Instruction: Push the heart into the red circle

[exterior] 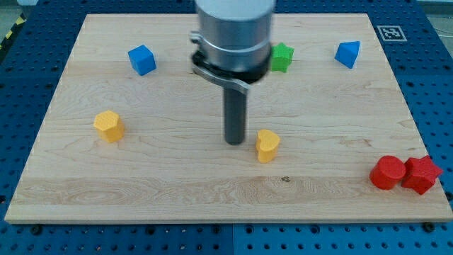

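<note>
The yellow heart block [267, 145] lies near the middle of the wooden board [141, 184]. My tip [234, 142] rests on the board just to the view's left of the heart, a small gap apart from it. The red circle block [388, 173] sits near the board's bottom right corner, far to the right of the heart. A red star block [422, 174] touches the red circle on its right side.
A yellow hexagon block [109, 126] lies at the left. A blue cube [141, 59] sits top left. A green star block [282, 57] shows top centre, partly behind the arm. A blue triangular block [347, 53] sits top right.
</note>
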Motion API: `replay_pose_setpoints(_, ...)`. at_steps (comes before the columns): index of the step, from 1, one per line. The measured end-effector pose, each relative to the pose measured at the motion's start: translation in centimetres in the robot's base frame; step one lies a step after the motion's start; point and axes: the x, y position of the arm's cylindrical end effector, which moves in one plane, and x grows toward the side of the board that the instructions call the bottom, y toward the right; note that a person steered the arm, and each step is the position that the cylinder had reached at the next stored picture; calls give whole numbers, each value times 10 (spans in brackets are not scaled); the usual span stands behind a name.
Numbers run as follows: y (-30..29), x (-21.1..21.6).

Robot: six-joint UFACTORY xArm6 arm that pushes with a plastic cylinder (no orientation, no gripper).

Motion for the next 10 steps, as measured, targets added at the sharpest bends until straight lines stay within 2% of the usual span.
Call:
replay_pose_setpoints(2,114,17)
replay_pose_setpoints(3,104,-5)
replay_pose_setpoints(4,122,-35)
replay_pose_setpoints(5,152,-36)
replay_pose_setpoints(7,153,17)
replay_pose_setpoints(8,153,18)
replay_pose_setpoints(10,106,9)
